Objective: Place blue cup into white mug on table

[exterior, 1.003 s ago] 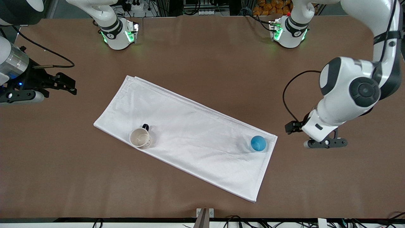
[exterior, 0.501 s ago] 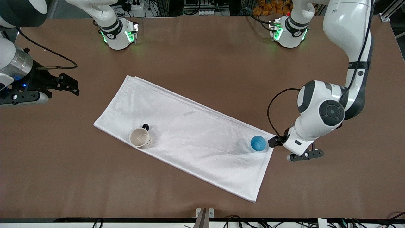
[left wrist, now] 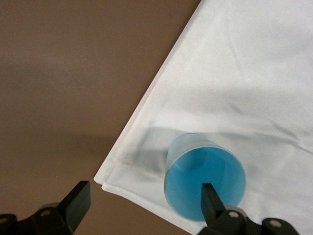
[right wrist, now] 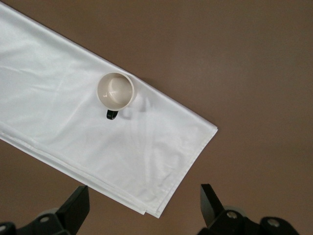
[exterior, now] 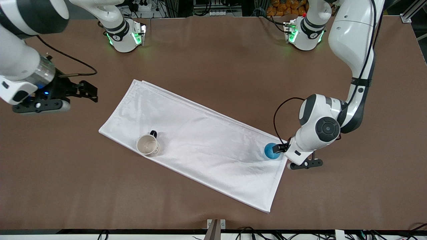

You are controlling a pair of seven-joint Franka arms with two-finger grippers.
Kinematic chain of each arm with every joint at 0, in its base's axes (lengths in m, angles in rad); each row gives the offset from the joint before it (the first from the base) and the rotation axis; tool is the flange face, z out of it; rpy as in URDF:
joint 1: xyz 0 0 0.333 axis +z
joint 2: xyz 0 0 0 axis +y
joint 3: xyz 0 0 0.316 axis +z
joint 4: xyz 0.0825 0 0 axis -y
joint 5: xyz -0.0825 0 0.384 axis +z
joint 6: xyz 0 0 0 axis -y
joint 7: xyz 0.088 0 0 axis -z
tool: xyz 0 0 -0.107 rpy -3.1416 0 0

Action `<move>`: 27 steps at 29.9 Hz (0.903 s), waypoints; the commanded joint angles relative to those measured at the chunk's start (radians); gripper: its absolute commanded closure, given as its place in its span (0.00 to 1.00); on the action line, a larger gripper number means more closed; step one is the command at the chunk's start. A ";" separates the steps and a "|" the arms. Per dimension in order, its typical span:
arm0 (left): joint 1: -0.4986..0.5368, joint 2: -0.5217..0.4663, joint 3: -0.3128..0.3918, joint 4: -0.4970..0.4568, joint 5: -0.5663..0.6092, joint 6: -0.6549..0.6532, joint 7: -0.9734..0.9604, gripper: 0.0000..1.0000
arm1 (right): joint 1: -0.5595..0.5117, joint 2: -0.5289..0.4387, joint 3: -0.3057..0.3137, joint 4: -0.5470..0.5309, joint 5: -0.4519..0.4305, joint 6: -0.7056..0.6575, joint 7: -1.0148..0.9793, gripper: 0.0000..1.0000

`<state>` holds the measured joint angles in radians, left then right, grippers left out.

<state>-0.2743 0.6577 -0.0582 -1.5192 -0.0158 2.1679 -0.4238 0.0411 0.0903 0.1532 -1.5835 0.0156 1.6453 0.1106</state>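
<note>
The blue cup [exterior: 271, 151] [left wrist: 205, 183] stands upright on a white cloth, at the corner toward the left arm's end of the table [exterior: 213, 56]. My left gripper [exterior: 280, 148] [left wrist: 144, 203] hangs open just above that corner. One finger is over the cup's mouth, the other over bare table beside the cloth edge. The white mug [exterior: 147, 145] [right wrist: 115, 90] stands upright on the cloth toward the right arm's end, its black handle pointing toward the robots. My right gripper [exterior: 89, 91] [right wrist: 143, 203] is open and holds nothing, over bare table off the cloth corner nearest the right arm's base.
The white cloth [exterior: 200, 140] [right wrist: 73, 122] [left wrist: 244, 73] lies slanted across the middle of the table, slightly wrinkled. Both arm bases [exterior: 125, 33] stand along the table edge farthest from the front camera.
The left arm has swung in and lowered from off the cloth until its gripper is over the blue cup's edge. The right gripper has drifted toward the cloth. Cup and mug have not moved.
</note>
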 commanded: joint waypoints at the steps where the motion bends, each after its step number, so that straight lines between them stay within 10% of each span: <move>1: -0.013 0.040 0.005 0.027 -0.019 0.020 -0.013 0.00 | 0.014 -0.004 0.046 -0.101 0.006 0.099 0.096 0.00; 4: -0.019 0.059 0.005 0.028 -0.019 0.041 -0.013 0.00 | 0.014 0.005 0.072 -0.138 0.004 0.142 0.133 0.00; 8: -0.016 0.060 0.005 0.027 -0.055 0.053 -0.102 1.00 | 0.016 0.026 0.106 -0.179 0.004 0.192 0.188 0.00; 27: -0.002 0.025 0.009 0.027 -0.062 0.076 -0.150 1.00 | 0.029 0.141 0.186 -0.429 -0.064 0.556 0.369 0.00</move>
<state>-0.2822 0.7110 -0.0545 -1.5040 -0.0639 2.2449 -0.5601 0.0670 0.1933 0.3224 -1.9951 0.0076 2.1494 0.3942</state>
